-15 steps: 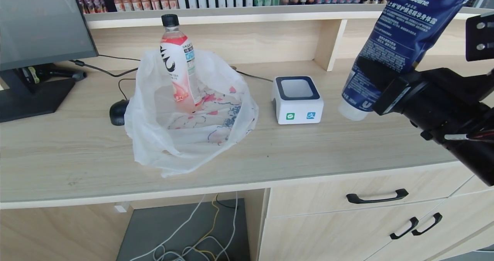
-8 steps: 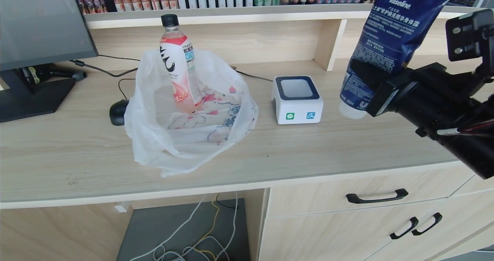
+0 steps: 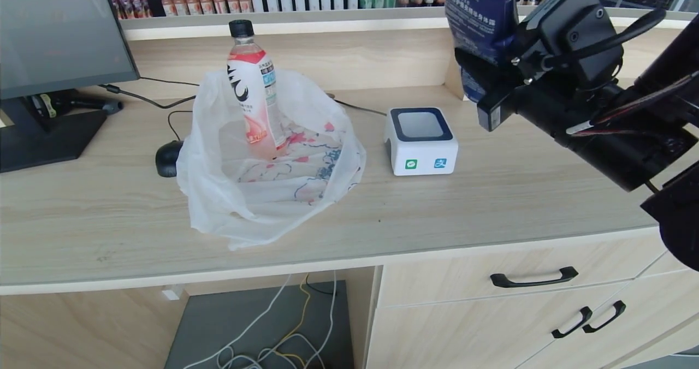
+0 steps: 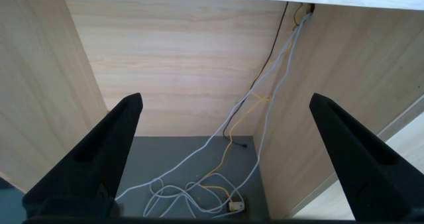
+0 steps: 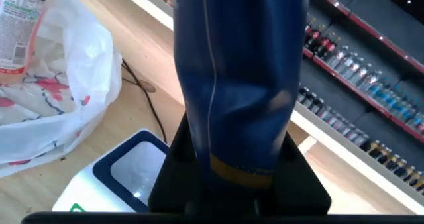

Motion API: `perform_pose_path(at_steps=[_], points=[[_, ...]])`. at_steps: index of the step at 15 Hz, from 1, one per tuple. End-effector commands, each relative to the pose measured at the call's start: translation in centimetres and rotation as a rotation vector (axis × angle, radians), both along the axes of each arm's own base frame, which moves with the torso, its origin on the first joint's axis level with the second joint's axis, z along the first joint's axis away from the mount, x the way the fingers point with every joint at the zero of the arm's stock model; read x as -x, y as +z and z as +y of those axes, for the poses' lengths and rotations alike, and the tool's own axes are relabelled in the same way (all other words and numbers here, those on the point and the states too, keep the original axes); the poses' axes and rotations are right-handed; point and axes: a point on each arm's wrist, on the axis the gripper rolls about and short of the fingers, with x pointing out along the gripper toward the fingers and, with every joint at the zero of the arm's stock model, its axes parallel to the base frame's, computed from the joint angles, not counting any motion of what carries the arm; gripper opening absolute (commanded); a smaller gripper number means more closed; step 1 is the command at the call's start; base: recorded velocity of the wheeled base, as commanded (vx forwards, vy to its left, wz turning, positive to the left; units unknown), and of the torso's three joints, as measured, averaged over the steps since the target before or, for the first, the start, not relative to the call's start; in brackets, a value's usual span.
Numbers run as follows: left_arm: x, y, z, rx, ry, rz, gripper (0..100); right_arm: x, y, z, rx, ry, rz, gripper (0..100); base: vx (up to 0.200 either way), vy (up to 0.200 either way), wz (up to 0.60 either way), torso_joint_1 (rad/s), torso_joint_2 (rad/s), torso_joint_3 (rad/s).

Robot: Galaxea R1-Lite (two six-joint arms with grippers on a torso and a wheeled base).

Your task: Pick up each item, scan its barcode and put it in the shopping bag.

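The right gripper (image 3: 479,77) is clamped on the lower part of a dark blue lotion tube (image 3: 480,14). It holds the tube roughly upright in the air, above the far right of the wooden counter (image 3: 491,194). The white barcode scanner (image 3: 420,140) sits near, below the tube and towards the robot's left, with its dark-framed window facing up. Farther left, the white plastic shopping bag (image 3: 262,194) lies open on the counter, and a pink-labelled drink bottle (image 3: 251,85) stands in it.

The step in hand looks like the scan. The tube is picked up but not over the window. The next move probably calls for bringing it across and turning its barcode side down towards the glass, without loosening the grip.

The head view gives the tube's height and its gap from the scanner. The right wrist view adds the tube's back seam between the fingers, with the scanner window beyond it. In the left wrist view, the left gripper (image 4: 225,101) hangs spread wide below the counter, above loose cables (image 4: 218,184).
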Motion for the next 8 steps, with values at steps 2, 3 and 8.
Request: perform_pose_path(at_steps=[2,3,8], points=[[0.0,0.0,0.0,0.001,0.001,0.002,100,-2.7,-1.2,1.6,0.182,0.054,-0.096,0,0.0,0.0,0.0,0.0,0.0,0.0],[0.0,0.0,0.0,0.001,0.001,0.002,100,-3.2,-1.5,1.2,0.234,0.051,-0.124,0,0.0,0.0,0.0,0.0,0.0,0.0],[0.0,0.0,0.0,0.001,0.001,0.0,100,-4.6,-3.3,1.5,0.399,0.106,-0.197,0,0.0,0.0,0.0,0.0,0.0,0.0]])
